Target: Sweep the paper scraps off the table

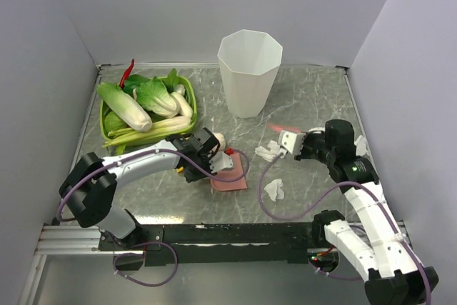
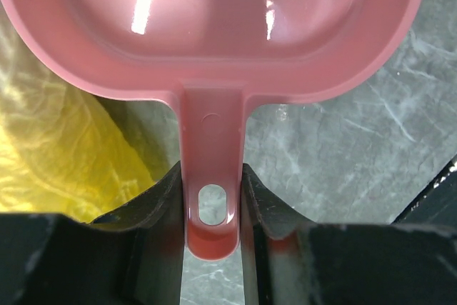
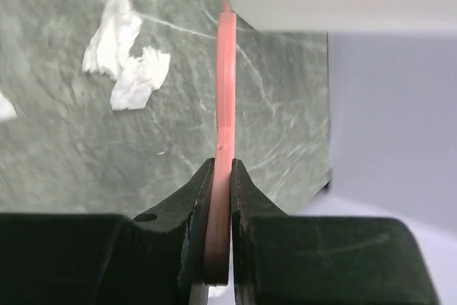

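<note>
My left gripper [image 1: 216, 163] is shut on the handle [image 2: 212, 141] of a pink dustpan [image 1: 233, 173], which sits low at the table's middle; its pan [image 2: 214, 26] fills the left wrist view. My right gripper [image 1: 291, 141] is shut on a thin pink flat tool [image 3: 226, 83], seen edge-on, that points left [image 1: 277, 128]. White paper scraps lie on the grey marble table [image 1: 314, 98]: a wad [image 1: 268, 151] just left of the right gripper, one [image 1: 274, 189] nearer the front, and one [image 1: 360, 145] by the right wall. Two scraps [image 3: 125, 55] show in the right wrist view.
A tall white ribbed bin [image 1: 249, 69] stands at the back centre. A green basket [image 1: 107, 132] with cabbages [image 1: 128, 105] and a red chilli [image 1: 127, 73] sits at the back left. A small pale round thing [image 1: 219, 139] lies by the left gripper. Something yellow [image 2: 64, 162] lies beside the dustpan.
</note>
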### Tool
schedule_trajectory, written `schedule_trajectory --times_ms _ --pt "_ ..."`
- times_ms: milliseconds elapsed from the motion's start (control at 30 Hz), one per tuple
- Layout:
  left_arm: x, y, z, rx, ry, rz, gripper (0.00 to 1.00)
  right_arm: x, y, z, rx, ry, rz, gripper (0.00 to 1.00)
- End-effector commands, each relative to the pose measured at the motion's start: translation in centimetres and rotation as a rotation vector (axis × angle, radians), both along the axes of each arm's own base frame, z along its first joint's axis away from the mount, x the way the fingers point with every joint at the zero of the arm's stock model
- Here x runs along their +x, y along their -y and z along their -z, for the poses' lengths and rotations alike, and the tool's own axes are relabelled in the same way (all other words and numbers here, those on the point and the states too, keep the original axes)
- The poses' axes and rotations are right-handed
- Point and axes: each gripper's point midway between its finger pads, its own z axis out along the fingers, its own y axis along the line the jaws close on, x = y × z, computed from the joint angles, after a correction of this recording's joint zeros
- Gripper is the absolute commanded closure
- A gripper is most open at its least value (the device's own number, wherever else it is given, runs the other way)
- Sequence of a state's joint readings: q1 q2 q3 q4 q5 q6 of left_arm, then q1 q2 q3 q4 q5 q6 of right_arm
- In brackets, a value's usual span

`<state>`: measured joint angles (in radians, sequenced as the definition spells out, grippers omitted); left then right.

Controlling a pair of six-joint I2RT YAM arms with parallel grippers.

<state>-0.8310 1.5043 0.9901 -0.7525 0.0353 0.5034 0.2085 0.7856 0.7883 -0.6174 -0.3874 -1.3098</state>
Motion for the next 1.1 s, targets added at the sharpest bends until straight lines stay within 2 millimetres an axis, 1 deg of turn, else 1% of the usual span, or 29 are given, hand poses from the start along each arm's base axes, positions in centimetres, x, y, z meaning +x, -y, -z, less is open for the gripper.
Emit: schedule_trajectory --times_ms 0,67,167,200,233,267,300,367,400,433,467,500,567,600,667,700,767,800,833,867,900,933,967,1000,1033,1067 --pt "0.3 1.1 1.0 -0.020 -0.009 -0.040 0.85 1.3 3.2 -0.7 0.227 -0.092 0.443 1.00" --pt "0.7 1.5 1.0 -0.025 -0.002 -0.054 0.85 2.2 4.7 -0.8 0.260 -0.060 0.546 1.00" --pt "1.2 1.9 1.2 -0.017 0.009 -0.070 0.86 3.2 7.4 0.1 0.290 -0.038 0.706 1.00" --pt "1.3 1.8 1.4 -0.009 0.006 -0.072 0.87 3.5 8.2 1.1 0.284 -0.069 0.750 1.00" --pt "1.5 1.9 1.3 -0.007 0.012 -0.073 0.87 4.0 9.6 0.9 0.290 -0.062 0.807 1.00" --pt "1.5 1.9 1.3 -0.006 0.011 -0.074 0.87 4.4 10.4 0.9 0.297 -0.065 0.842 1.00" --pt "1.5 1.9 1.3 -0.005 0.013 -0.072 0.88 5.0 10.9 1.6 0.299 -0.088 0.868 1.00" --pt "1.7 2.1 1.2 -0.007 0.017 -0.067 0.90 6.2 14.2 0.8 0.301 -0.032 0.974 1.00" --pt "1.7 2.1 1.2 -0.005 0.015 -0.067 0.91 7.0 14.9 1.4 0.273 -0.037 0.990 1.00" --pt "1.7 2.1 1.2 -0.001 0.012 -0.066 0.92 7.5 15.6 1.4 0.258 -0.025 1.005 1.00" --pt "1.7 2.0 1.2 0.004 0.008 -0.066 0.93 8.3 16.3 1.1 0.256 0.002 1.015 1.00" --pt "1.6 2.0 1.4 0.011 0.003 -0.061 0.94 9.1 16.6 1.7 0.230 -0.008 1.012 1.00" --pt "1.6 2.0 1.3 0.017 -0.001 -0.060 0.96 10.1 16.9 2.4 0.206 -0.014 1.006 1.00" --pt "1.6 2.0 1.4 0.020 -0.003 -0.058 0.97 11.1 17.1 3.3 0.192 -0.030 1.002 1.00" --pt "1.7 2.1 1.3 0.022 -0.005 -0.060 0.98 11.8 16.9 4.3 0.193 -0.062 0.994 1.00" --pt "1.7 2.1 1.4 0.024 -0.007 -0.060 0.98 12.1 16.6 5.3 0.191 -0.109 0.992 1.00" --pt "1.8 2.2 1.4 0.029 -0.010 -0.057 0.99 12.1 15.3 6.2 0.208 -0.170 0.978 1.00" --pt "2.1 1.8 1.6 0.054 0.006 -0.061 0.99 11.7 13.3 7.1 0.236 -0.247 0.948 1.00" --pt "2.2 1.8 1.6 0.058 0.009 -0.060 0.99 11.3 12.1 7.5 0.247 -0.289 0.921 1.00" --pt "2.2 1.8 1.7 0.063 0.008 -0.058 0.99 10.7 10.7 7.2 0.275 -0.313 0.900 1.00" --pt "2.4 1.8 1.6 0.065 0.012 -0.061 0.99 10.0 9.1 7.6 0.300 -0.354 0.854 1.00" --pt "2.5 2.0 1.5 0.063 0.015 -0.061 0.99 8.6 5.8 7.9 0.295 -0.414 0.774 1.00" --pt "2.5 2.1 1.5 0.065 0.015 -0.061 0.99 7.7 3.7 7.0 0.343 -0.435 0.732 1.00" --pt "2.8 2.2 1.3 0.061 0.022 -0.063 0.99 6.4 1.2 6.6 0.387 -0.500 0.659 1.00" --pt "2.9 2.4 1.2 0.060 0.025 -0.063 0.99 4.4 -1.6 6.5 0.404 -0.579 0.583 1.00" --pt "2.9 2.4 1.3 0.063 0.024 -0.062 0.99 3.3 -3.4 5.2 0.476 -0.628 0.562 1.00"
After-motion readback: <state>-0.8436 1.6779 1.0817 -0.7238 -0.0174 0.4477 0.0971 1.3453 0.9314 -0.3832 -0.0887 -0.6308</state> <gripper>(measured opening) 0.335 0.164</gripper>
